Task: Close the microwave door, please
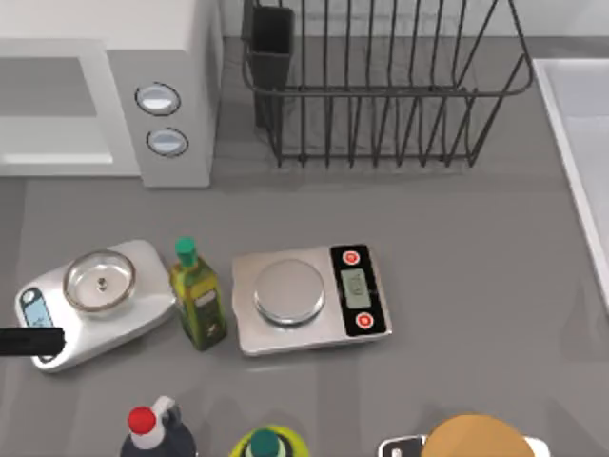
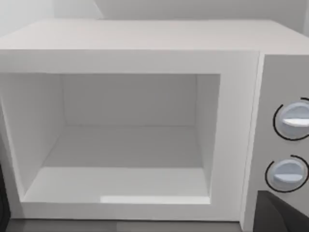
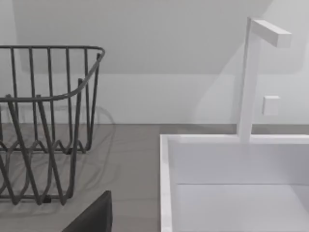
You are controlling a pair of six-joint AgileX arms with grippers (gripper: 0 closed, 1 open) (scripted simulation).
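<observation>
The microwave (image 1: 162, 57) stands at the table's back left, white with a grey panel carrying two round knobs (image 1: 158, 98). In the left wrist view the microwave (image 2: 145, 43) faces the camera with its cavity (image 2: 125, 140) standing open and bare. The microwave door is out of view. A dark piece of my left gripper (image 1: 29, 341) reaches in from the left edge of the table, over a silver scale and in front of the microwave. A dark part of my right gripper (image 3: 91, 217) shows in the right wrist view, near the rack and the sink.
A dark wire dish rack (image 1: 381, 86) stands at the back middle, and a white sink (image 1: 580, 143) lies at the right. Two kitchen scales (image 1: 95, 295) (image 1: 309, 297) flank a green-capped oil bottle (image 1: 195, 300). More bottles (image 1: 152, 433) and a tan round thing (image 1: 476, 440) line the front edge.
</observation>
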